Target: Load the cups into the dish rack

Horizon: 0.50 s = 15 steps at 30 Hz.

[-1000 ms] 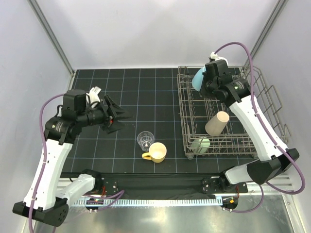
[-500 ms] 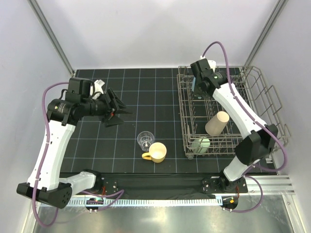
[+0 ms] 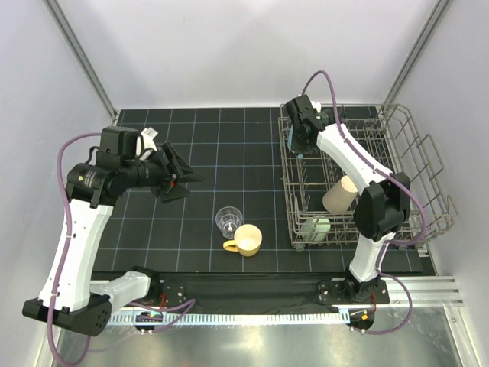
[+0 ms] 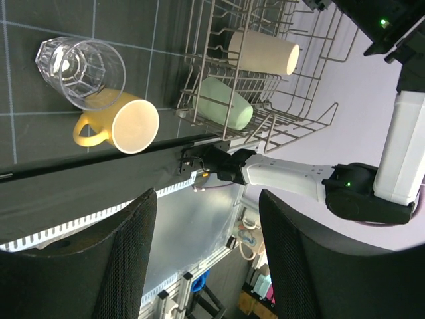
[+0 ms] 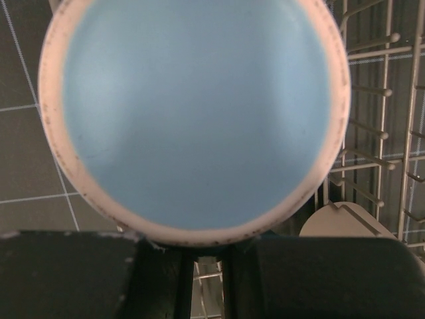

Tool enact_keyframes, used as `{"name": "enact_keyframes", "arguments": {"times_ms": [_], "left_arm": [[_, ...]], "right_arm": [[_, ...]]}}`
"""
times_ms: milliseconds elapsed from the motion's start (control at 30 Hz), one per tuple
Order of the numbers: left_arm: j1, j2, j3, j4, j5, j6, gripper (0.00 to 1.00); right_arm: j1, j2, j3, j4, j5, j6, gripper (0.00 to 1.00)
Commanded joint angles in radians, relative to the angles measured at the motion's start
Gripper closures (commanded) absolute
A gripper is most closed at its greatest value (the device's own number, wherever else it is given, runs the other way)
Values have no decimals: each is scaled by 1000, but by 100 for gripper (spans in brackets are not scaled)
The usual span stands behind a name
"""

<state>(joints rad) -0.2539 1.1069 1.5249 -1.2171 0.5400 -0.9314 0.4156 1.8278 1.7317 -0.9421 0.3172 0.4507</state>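
A light blue cup (image 5: 192, 113) is clamped in the right end effector (image 5: 199, 247), whose two dark fingers (image 5: 66, 272) press together on its near edge. In the right wrist view the cup's round blue face with a pale speckled rim fills nearly the whole picture. From above, the cup hangs over the far left corner of the grey wire dish rack (image 3: 428, 177), which stands on the right side of the bench (image 3: 229, 145), a black surface with a fine grid.

Inside the rack, a tan tumbler (image 3: 341, 193) lies tilted across the tines near the middle. A pale green cup (image 3: 316, 227) lies on its side in the near left corner.

Left of the rack, on the bench, a clear glass (image 3: 228, 219) stands just beside a yellow mug (image 3: 246, 240) with its handle pointing left. The mug is the nearer of the two to the arm bases.

Further left, the left end effector (image 3: 177, 177) hovers above the bench with its fingers (image 4: 126, 259) apart, holding nothing, and points towards the glass and mug.
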Motion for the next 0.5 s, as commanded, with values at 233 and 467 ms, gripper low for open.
{"name": "enact_keyframes", "arguments": {"times_ms": [233,467], "left_arm": [[1,-16,-5,22,-8,-17,41],[2,-18,-23,48,-8,-41,41]], "right_arm": [[-1,7,-12,138,0,-3,96],[-3,4,-79,161,2,13,96]]}}
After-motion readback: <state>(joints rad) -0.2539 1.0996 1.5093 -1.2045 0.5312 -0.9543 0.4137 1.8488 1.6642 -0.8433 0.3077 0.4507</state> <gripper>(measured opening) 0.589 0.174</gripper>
